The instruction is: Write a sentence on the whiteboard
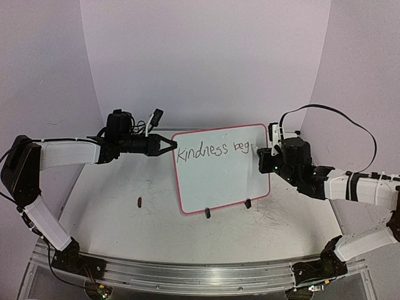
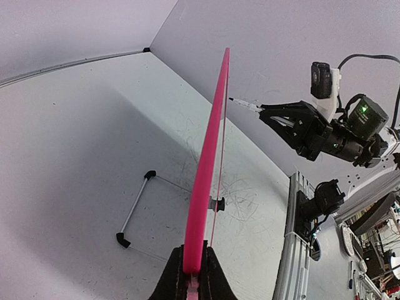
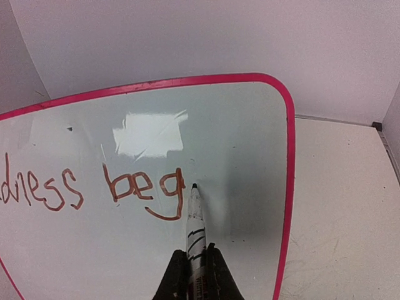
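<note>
The whiteboard point(image 1: 225, 178), white with a pink frame, stands tilted on its lower edge in the middle of the table. My left gripper point(image 1: 170, 145) is shut on its upper left edge; in the left wrist view the pink frame point(image 2: 206, 175) runs up from between the jaws of my left gripper point(image 2: 194, 272). The sentence point(image 1: 212, 152) reads "kindness beg" in one line. My right gripper point(image 3: 195, 269) is shut on a white marker point(image 3: 195, 222), whose tip sits on the board point(image 3: 244, 125) just right of the "g" point(image 3: 170, 187).
Two black clip feet point(image 1: 207, 213) point(image 1: 248, 203) sit under the board's lower edge. A small dark object point(image 1: 139, 201) lies on the table to its left. A thin wire stand point(image 2: 134, 209) lies behind the board. An aluminium rail point(image 1: 200, 275) runs along the near edge.
</note>
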Robot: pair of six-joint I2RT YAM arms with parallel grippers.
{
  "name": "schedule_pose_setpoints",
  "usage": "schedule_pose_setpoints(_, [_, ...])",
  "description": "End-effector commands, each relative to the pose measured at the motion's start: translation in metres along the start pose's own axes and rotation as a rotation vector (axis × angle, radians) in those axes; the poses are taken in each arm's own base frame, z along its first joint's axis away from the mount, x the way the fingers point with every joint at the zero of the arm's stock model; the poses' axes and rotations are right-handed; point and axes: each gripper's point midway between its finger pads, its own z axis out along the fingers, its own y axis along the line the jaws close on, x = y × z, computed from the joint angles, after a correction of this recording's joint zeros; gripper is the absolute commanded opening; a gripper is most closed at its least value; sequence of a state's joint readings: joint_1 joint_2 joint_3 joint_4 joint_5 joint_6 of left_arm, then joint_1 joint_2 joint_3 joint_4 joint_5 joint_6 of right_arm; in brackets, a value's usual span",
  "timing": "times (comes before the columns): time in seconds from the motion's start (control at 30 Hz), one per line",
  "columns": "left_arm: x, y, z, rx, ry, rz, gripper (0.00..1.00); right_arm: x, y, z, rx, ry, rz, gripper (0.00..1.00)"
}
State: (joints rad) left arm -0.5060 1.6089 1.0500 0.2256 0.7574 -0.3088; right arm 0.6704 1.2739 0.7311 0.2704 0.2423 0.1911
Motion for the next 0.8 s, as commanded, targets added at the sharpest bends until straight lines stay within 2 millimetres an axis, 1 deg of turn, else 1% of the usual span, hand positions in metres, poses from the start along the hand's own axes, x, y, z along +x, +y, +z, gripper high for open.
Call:
schedule_pose_setpoints(0.0, [-0.013, -0.012, -0.003, -0.002, -0.026, 0.083, 0.00, -0.018, 0.002, 0.003, -0.007, -0.050, 0.009, 0.00])
schedule_pose_setpoints(0.33, [-0.013, -0.012, -0.002, -0.001, -0.026, 0.084, 0.00, -0.015, 0.006, 0.008, -0.020, -0.042, 0.006, 0.00])
schedule_pose_setpoints(0.53, [-0.012, -0.011, -0.003, -0.002, -0.025, 0.083, 0.00, -0.012, 0.000, 0.010, 0.011, -0.040, 0.010, 0.00])
schedule_pose_setpoints(0.77, [-0.013, -0.012, -0.003, -0.003, -0.027, 0.085, 0.00, -0.015, -0.011, 0.009, 0.069, -0.056, 0.030, 0.00])
